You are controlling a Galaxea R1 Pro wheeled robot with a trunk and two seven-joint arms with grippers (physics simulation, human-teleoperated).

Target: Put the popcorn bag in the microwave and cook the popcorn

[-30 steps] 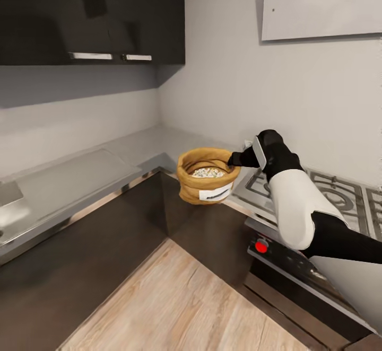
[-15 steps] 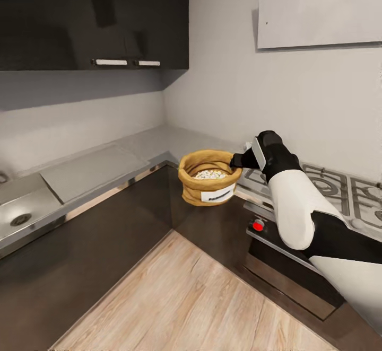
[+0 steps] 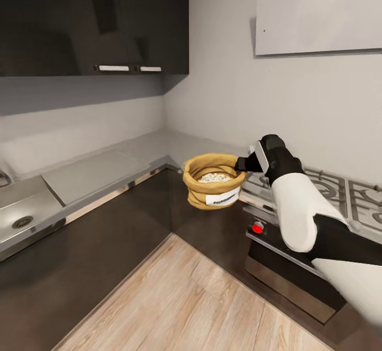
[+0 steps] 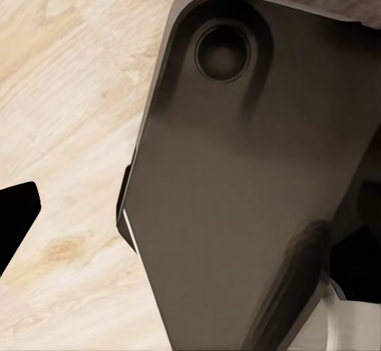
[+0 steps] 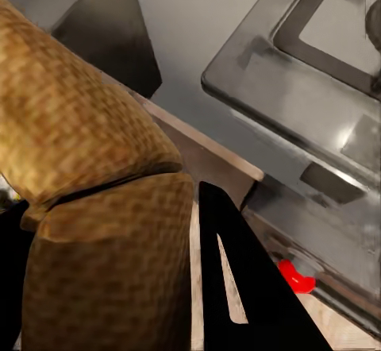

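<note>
The popcorn bag (image 3: 213,191), a tan burlap sack with a white label, hangs in the air in front of the counter's inner corner. Pale popcorn (image 3: 215,177) lies heaped inside it. My right gripper (image 3: 240,164) is shut on the sack's rolled rim on the side nearest the hob. In the right wrist view the burlap of the popcorn bag (image 5: 95,208) sits between the black fingers (image 5: 238,287). The grey countertop (image 3: 101,169) runs along the left wall and round the corner. The left wrist view looks down at a dark part of my own body over wood floor.
A steel gas hob (image 3: 334,186) with grates lies right of the bag, above an oven front with a red knob (image 3: 258,227). A sink (image 3: 24,210) is set in the counter at far left. Dark wall cabinets (image 3: 95,19) hang overhead. Wood floor (image 3: 180,303) stretches below.
The whole head view has shifted, bringing more of the sink into sight at the left. The bag stays in my right gripper, now a little further right and lower in the picture.
</note>
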